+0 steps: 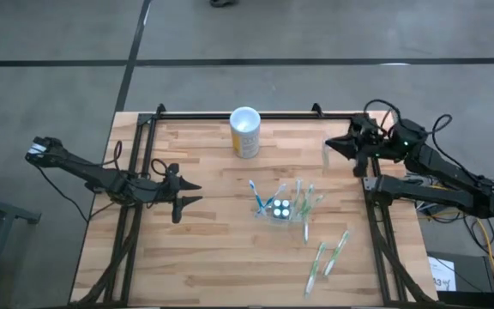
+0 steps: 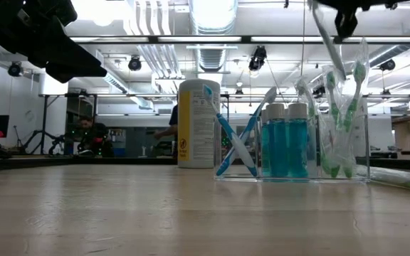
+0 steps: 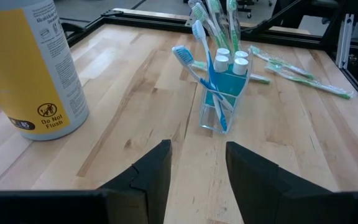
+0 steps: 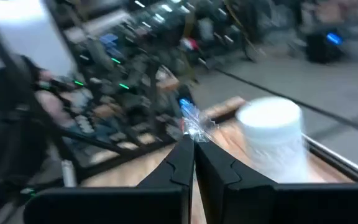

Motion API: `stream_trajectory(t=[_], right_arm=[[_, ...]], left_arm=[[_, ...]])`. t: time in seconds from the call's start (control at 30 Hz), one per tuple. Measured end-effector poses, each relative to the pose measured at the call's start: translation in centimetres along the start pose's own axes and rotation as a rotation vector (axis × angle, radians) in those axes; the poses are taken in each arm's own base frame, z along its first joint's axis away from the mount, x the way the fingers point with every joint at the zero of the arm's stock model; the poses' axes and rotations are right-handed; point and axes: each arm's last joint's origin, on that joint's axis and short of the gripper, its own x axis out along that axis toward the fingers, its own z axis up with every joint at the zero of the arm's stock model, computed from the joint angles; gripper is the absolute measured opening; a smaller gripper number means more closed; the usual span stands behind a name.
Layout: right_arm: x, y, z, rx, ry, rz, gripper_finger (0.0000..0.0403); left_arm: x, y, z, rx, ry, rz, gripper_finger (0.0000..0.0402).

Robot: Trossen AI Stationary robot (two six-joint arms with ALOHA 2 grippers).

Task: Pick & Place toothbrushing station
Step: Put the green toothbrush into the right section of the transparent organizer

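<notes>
Roughly at the centre of the wooden table [image 1: 204,257] in the high view stands the toothbrushing station [image 1: 286,209], a small clear plastic holder, upright and resting on the boards with neither arm touching it. Inside it sit four blue bottles with white caps [image 3: 229,62], blue toothbrushes [image 3: 194,65] leaning out toward nine o'clock, and green-and-white toothbrushes [image 3: 216,18] standing toward three o'clock. From the holder, a yellow canister with a white top [image 1: 245,131] stands at about eleven o'clock, near the table's far edge and well apart from it. At about five o'clock from the holder, two wrapped green toothbrushes [image 1: 328,256] lie flat on the wood, near each other and apart from the station. The left gripper [image 1: 189,194] hovers at nine o'clock from the holder, well short of it, with its fingers [image 3: 148,171] spread and nothing between them; its wrist view looks straight across the bare boards at the station. The right gripper [image 1: 328,148] is raised at about one o'clock from the holder, near the table's right rail, and its fingers [image 4: 179,158] are pressed together on a thin clear-wrapped toothbrush [image 4: 190,121], whose blue tip shows just past the fingertips. In the low view that wrapped brush [image 2: 327,39] hangs tilted above the station. Behind the table, a person sits far off in the room.
</notes>
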Motion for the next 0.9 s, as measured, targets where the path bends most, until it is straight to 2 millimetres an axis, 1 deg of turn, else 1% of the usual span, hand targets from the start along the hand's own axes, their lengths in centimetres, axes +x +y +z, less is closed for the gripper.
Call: stream_trajectory(t=[0.17,0.33,0.6,0.9], right_arm=[[-0.1,1.3,-0.3,-0.064,-0.099,0.182,0.0008],[0.1,2.3,-1.0,-0.073,-0.147,0.319,0.0008],[0.5,3.3,-2.7,-0.057,-0.081,0.433,0.0008],[0.7,3.7,-4.9,-0.061,0.003,0.513,0.0008]], left_arm=[[0.0,0.0,0.0,0.000,0.000,0.000,0.0157],[0.0,0.0,0.0,0.000,0.000,0.000,0.0157],[0.0,0.0,0.0,0.000,0.000,0.000,0.0157],[0.0,0.0,0.0,-0.001,0.000,0.000,0.0157]])
